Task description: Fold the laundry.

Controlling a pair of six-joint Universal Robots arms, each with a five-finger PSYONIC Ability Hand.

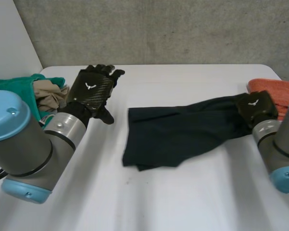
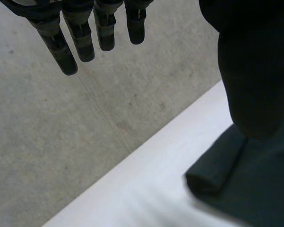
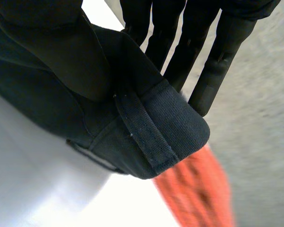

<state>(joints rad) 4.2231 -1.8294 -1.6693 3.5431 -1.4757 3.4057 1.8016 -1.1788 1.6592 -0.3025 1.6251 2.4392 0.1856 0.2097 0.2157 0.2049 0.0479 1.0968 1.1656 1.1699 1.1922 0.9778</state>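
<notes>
Pinching the dark cloth [image 1: 178, 132], the right hand [image 1: 254, 107] fingers [image 3: 217, 71] hold one end. The left hand [image 1: 89, 91] fingers [image 2: 80, 40] are straight and loose.

— What are you looking at on the table [image 1: 182, 207]?

— You're looking at a black garment [image 1: 173, 134] lying across the middle. It's spreading fairly flat on the left and narrowing into a rumpled band on the right. The right hand [image 1: 254, 107] is pinching its hemmed, stitched end between thumb and fingers.

— And the other laundry?

— You're seeing an orange cloth [image 1: 279, 91] lying at the right edge, just behind that end. A green cloth [image 1: 19, 89] is sitting bunched at the far left with a beige cloth [image 1: 48, 94] crumpling against it.
</notes>
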